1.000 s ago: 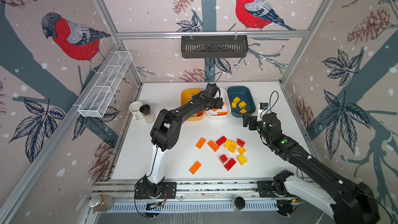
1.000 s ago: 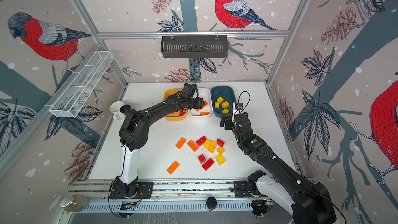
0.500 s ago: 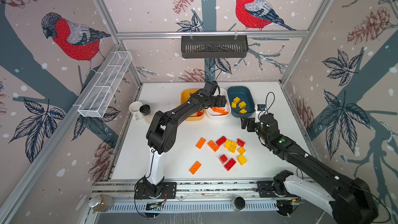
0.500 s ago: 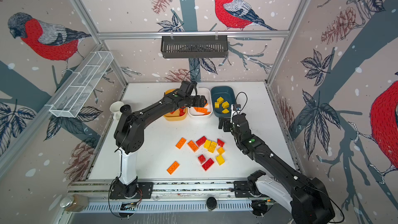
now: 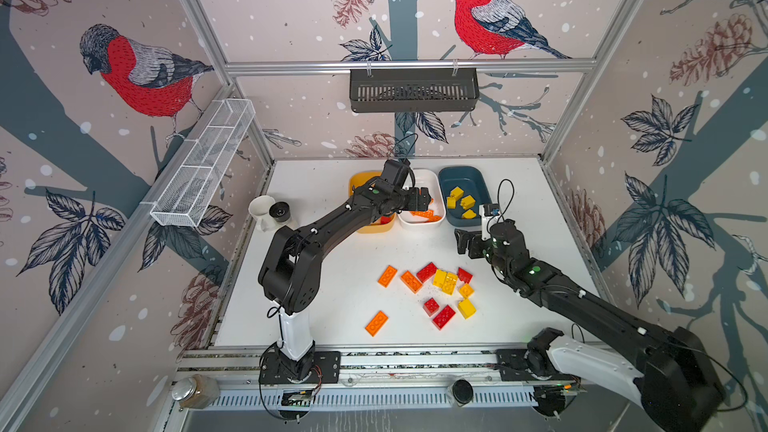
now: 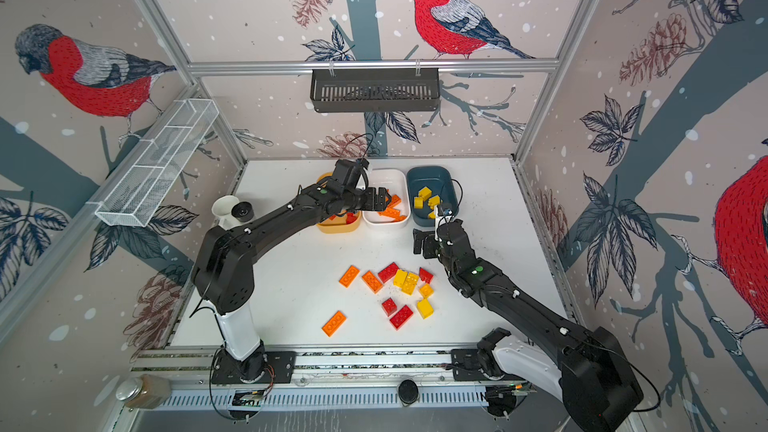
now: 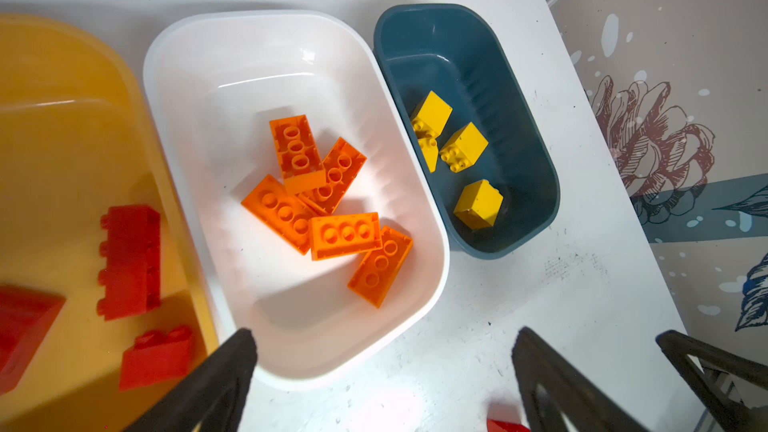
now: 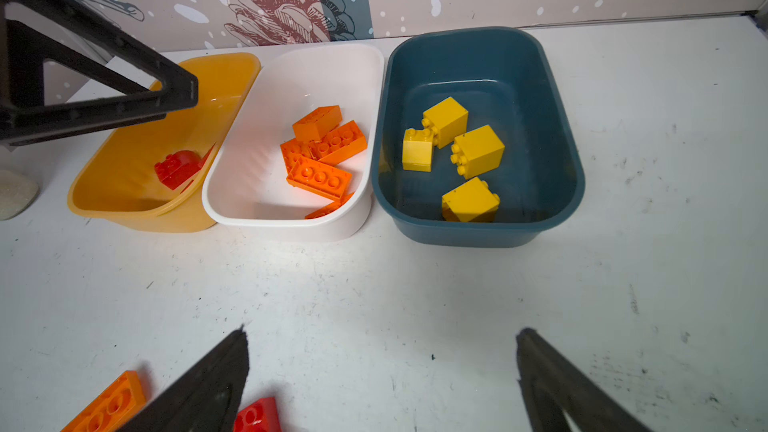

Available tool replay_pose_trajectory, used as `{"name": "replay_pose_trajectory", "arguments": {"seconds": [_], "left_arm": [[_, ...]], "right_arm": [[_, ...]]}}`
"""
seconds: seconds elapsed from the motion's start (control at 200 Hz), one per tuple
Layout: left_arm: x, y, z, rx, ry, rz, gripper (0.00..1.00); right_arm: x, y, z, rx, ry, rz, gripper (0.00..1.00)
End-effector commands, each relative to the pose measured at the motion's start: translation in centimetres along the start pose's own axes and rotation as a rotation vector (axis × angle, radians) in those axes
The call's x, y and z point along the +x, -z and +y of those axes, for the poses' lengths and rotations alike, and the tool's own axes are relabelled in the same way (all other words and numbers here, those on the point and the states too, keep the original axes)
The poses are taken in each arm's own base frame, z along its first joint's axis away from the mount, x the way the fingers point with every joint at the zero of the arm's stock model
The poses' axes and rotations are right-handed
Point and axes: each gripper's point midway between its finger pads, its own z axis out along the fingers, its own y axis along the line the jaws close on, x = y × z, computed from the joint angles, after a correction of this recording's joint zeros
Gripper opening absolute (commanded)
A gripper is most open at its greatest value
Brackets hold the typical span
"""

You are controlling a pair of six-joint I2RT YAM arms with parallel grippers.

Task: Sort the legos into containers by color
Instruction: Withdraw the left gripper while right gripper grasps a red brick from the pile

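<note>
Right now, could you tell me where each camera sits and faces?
Top views: high at the front, looking down on the table; both arms show.
Left wrist: above the white tub, looking down; open left gripper shows.
Right wrist: low over the table, facing the blue tub; open right gripper shows, plus a left finger.
Shared: both wrist views show the orange bricks in the white tub.

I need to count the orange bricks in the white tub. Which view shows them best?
The left wrist view: it looks down into the white tub, and five orange bricks show clearly. The right wrist view sees them aslant, the near wall hiding part. In both top views they are small, partly behind the left gripper.
</note>
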Motion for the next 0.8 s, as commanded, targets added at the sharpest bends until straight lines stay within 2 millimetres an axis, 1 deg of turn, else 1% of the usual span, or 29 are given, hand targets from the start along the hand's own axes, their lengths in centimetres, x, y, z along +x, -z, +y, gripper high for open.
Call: {"name": "replay_pose_trajectory", "arguments": {"seconds": [0.0,0.095,0.21,0.33,0.35,0.37,0.425,0.475,0.555,0.66,0.795], "left_arm": [[-0.6,1.5,0.9,-0.029,0.027,-0.056,0.97],[-0.1,2.7,2.2,-0.053,0.054,-0.078,0.97],[0.7,4.0,3.7,-0.072,0.094,-0.096,0.97],[1.6,5.0,5.4,-0.092,0.132,-0.105,0.97],[1.7,5.2,5.6,-0.096,0.136,-0.106,0.97],[1.9,5.3,5.8,-0.101,0.137,-0.106,0.97],[2.1,5.7,6.3,-0.112,0.145,-0.109,0.97],[2.3,5.8,6.7,-0.123,0.149,-0.11,0.97],[2.5,6.1,7.1,-0.133,0.151,-0.112,0.97],[2.6,6.2,7.2,-0.138,0.152,-0.11,0.97],[2.9,5.9,7.3,-0.135,0.154,-0.103,0.97]], "right_arm": [[0.7,-0.3,1.0,-0.049,-0.029,0.03,0.99],[2.6,-0.8,1.8,-0.083,-0.043,0.107,1.0],[4.8,-1.4,2.6,-0.075,-0.027,0.194,1.0],[7.3,-1.9,1.9,0.02,-0.026,0.304,1.0],[7.5,-1.8,1.8,0.03,-0.033,0.318,0.99],[8.5,-2.0,1.6,0.046,-0.031,0.357,0.97],[9.8,-2.0,1.7,0.049,-0.031,0.411,0.95],[10.7,-1.8,1.7,0.046,-0.034,0.441,0.91],[11.8,-1.4,1.2,0.063,-0.047,0.473,0.86],[12.5,-0.8,0.1,0.11,-0.069,0.483,0.76],[13.1,-0.4,-0.5,0.113,-0.085,0.486,0.66]]}}
